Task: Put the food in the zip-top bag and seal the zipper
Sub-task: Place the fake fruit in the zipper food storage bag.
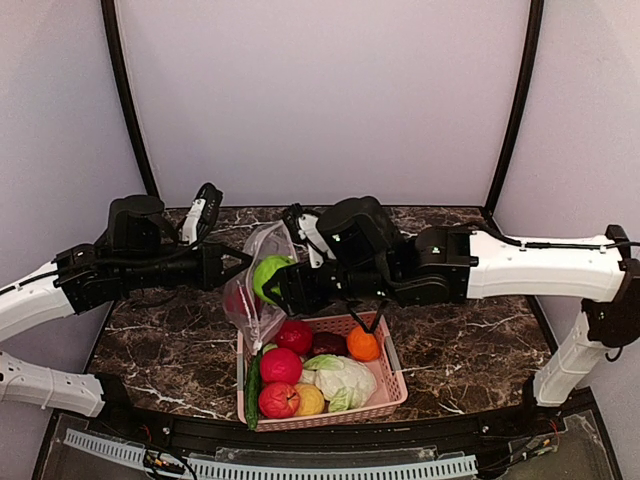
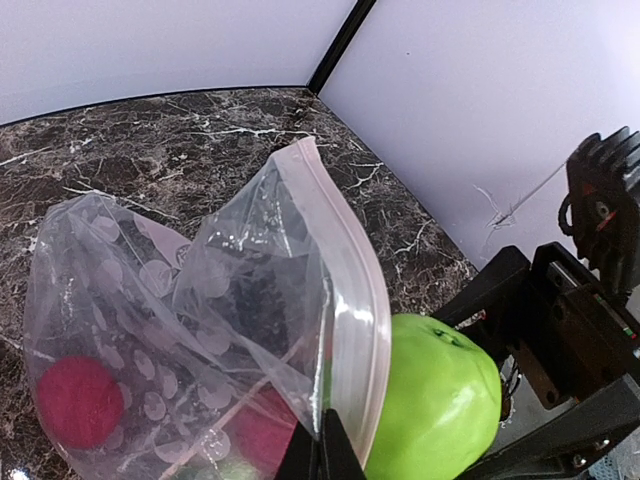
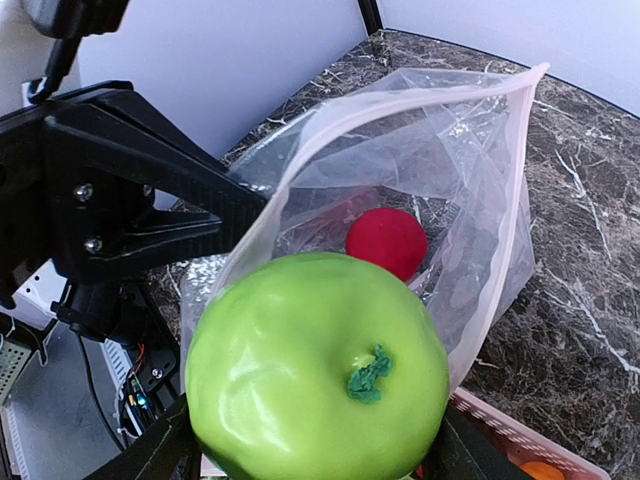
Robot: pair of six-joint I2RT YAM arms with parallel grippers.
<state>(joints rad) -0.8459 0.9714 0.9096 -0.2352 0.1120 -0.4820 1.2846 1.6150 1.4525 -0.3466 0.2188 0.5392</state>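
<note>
The dark marbled surface (image 1: 470,350) carries a pink basket (image 1: 395,385) at its near edge. In the basket more food is seen: a pale cabbage (image 1: 340,380), a green cucumber (image 1: 253,385) along the left wall, and an orange ball (image 1: 363,344).

Just behind the basket, the zip-top bag (image 1: 262,243) is held up above the surface with its mouth open toward the right arm. The left end effector (image 2: 322,450) is pressed together on the bag at its mouth edge. The right end effector (image 3: 312,452) is closed around a green fruit (image 3: 315,370), which is held at the mouth of the bag and touches the rim there. A red ball (image 3: 387,240) lies already inside the bag. The pinkish zipper (image 2: 350,270) is seen unsealed, curving around the open mouth.
</note>
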